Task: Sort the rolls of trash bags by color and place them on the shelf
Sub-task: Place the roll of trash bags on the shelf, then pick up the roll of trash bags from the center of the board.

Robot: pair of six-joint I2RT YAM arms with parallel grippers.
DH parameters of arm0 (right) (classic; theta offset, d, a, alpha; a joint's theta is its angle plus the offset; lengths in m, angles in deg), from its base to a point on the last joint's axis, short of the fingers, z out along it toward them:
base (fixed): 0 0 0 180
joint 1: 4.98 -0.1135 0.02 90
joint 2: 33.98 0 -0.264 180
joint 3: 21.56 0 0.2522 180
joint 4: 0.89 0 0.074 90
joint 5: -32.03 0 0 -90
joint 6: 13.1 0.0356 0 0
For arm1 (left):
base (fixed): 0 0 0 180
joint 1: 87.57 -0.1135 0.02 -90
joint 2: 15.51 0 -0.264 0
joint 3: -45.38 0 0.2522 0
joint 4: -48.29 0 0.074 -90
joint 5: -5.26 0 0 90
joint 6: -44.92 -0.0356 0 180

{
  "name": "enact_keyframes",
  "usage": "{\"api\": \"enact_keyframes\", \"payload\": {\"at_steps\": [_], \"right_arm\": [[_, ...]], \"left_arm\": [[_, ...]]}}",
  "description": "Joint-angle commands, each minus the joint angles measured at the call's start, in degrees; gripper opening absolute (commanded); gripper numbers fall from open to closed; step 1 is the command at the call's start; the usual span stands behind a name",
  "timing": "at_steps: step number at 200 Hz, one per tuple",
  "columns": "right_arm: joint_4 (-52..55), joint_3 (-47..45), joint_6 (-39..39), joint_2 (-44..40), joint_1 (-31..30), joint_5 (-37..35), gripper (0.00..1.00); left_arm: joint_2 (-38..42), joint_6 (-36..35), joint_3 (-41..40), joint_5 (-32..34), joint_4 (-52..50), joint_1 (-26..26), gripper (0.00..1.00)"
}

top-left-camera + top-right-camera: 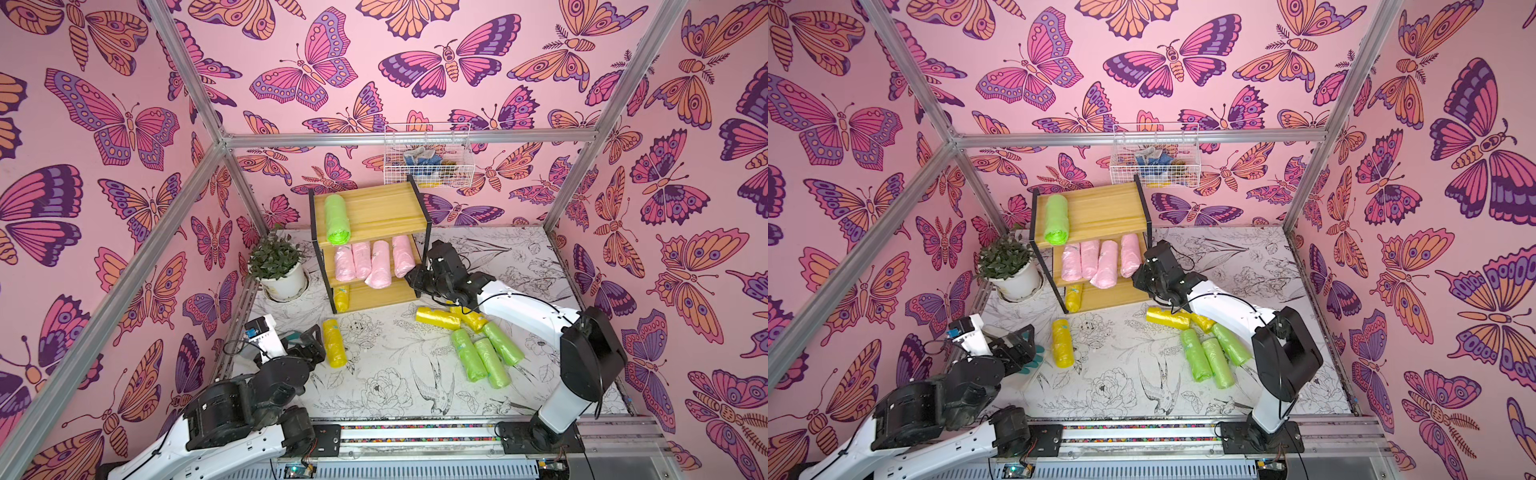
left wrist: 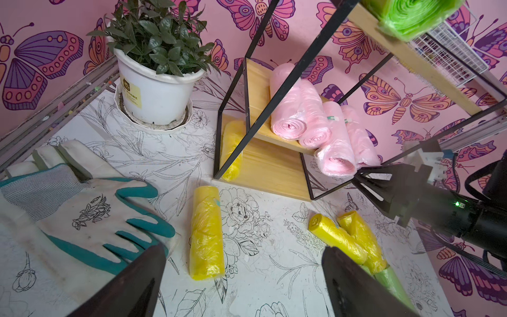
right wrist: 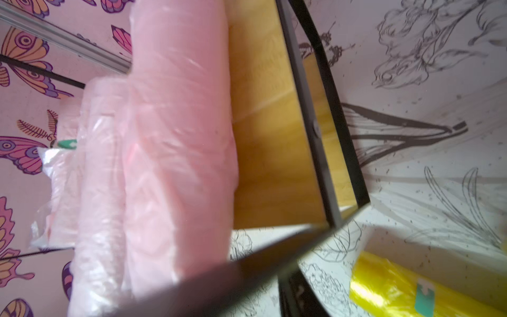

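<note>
Nearest, at about 8 o'clock on the bench (image 1: 399, 386), the left pincer (image 2: 242, 254) hovers with its jaws wide apart and nothing between them. A work glove (image 2: 90, 214) lies just beside it. Just beyond is a lone yellow roll (image 2: 207, 233), lying flat.

At 4 o'clock three green rolls (image 1: 484, 353) lie side by side. Two crossed yellow rolls (image 1: 438, 318) touch their far ends, partly under the right arm.

Further in, at 12 o'clock, stands the shelf (image 1: 374, 208). Its bottom board holds one yellow roll (image 1: 341, 297). The middle board holds four pink rolls (image 1: 361, 259) and the top board one green roll (image 1: 337, 218).

The right pincer (image 1: 417, 276) is at the middle board's 3 o'clock end, just beside the outermost pink roll (image 1: 402, 255). I cannot tell whether its jaws are apart or together. The roll appears to rest on the board.

The risks, as I judge them:
- **Tilted pink roll:** one pink roll (image 1: 380, 266) sits tilted, with its near end over the board's front edge. A nudge through its neighbours as the right arm backs out could tip it off.
- **Clinging plastic:** the soft plastic could cling to a jaw and drag the outermost roll along.
- **Shelf frame:** the shelf's black frame is close to the right pincer, so a sideways exit could knock the whole rack.
- **Glove:** if the left pincer goes for the lone yellow roll, it could snag the glove.

A potted plant (image 1: 276, 259) stands at 10 o'clock. A wire basket (image 1: 428, 158) hangs on the wall beyond the shelf.
</note>
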Motion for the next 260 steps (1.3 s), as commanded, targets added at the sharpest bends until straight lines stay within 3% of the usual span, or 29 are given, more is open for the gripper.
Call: {"api": "enact_keyframes", "payload": {"at_steps": [1,20,41,74,108,151,190,260], "right_arm": [[-0.21,-4.57,0.45,-5.47,0.09,1.31,0.47],[-0.35,-9.44,0.44,-10.83,0.09,1.19,0.53],[-0.17,-14.14,0.26,-15.24,0.09,1.2,0.56],[0.36,-19.71,-0.78,-21.15,-0.42,1.24,0.6],[3.05,-22.11,-3.1,-25.74,-1.86,-0.11,0.65],[4.33,-25.49,-4.25,-29.69,-2.81,-1.6,0.7],[3.47,-28.19,-3.59,-31.19,-2.99,-2.08,0.7],[3.43,-28.38,-4.16,-30.27,-3.07,-1.76,0.69]], "left_arm": [[-3.06,2.53,0.57,-2.78,-5.29,-0.14,0.98],[-7.24,2.9,1.15,-5.84,-6.36,-1.05,0.98],[-12.47,-2.67,1.83,-13.59,-3.58,-5.3,0.98],[-21.71,-13.38,2.47,-35.62,1.05,-22.16,0.98],[-29.24,-22.17,2.12,-49.53,4.41,-36.07,0.98],[-34.28,-31.57,0.01,-53.73,11.34,-45.61,0.98],[-38.52,-33.94,-4.7,-55.73,20.8,-50.94,0.97],[-52.11,-36.85,-4.04,-54.17,28.24,-52.72,0.93]]}}
